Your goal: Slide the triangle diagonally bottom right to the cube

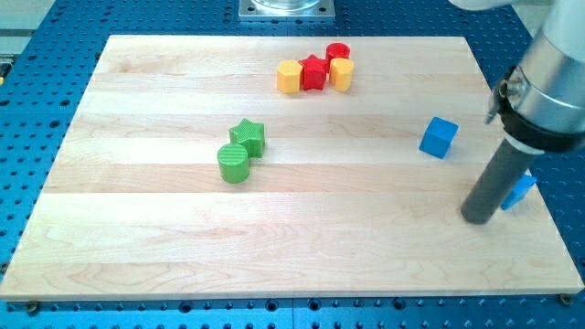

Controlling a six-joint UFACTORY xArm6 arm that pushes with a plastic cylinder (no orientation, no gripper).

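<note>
One dark rod is all that I end in, so nothing on me opens or closes and I hold nothing. My tip (477,217) rests on the wooden board (137,256) near its right edge. Just to the view's right of the rod a small blue block (524,188) shows, mostly hidden behind the rod; it seems to touch the rod, and its shape I cannot tell for sure. A blue cube (439,137) stands apart from it, toward the view's top and left of my tip.

No writing or label can be read on any block or on the board.

The board is pale wood with long planks and a smooth grain, lying on a blue perforated table (37,91). The blocks look like matte plastic with fine ridges. Near the middle a green star (248,136) touches a green cylinder (233,163). At the view's top a yellow hexagonal block (290,77), a red star (313,71), a yellow rounded block (342,73) and a red cylinder (338,52) sit tightly together.
</note>
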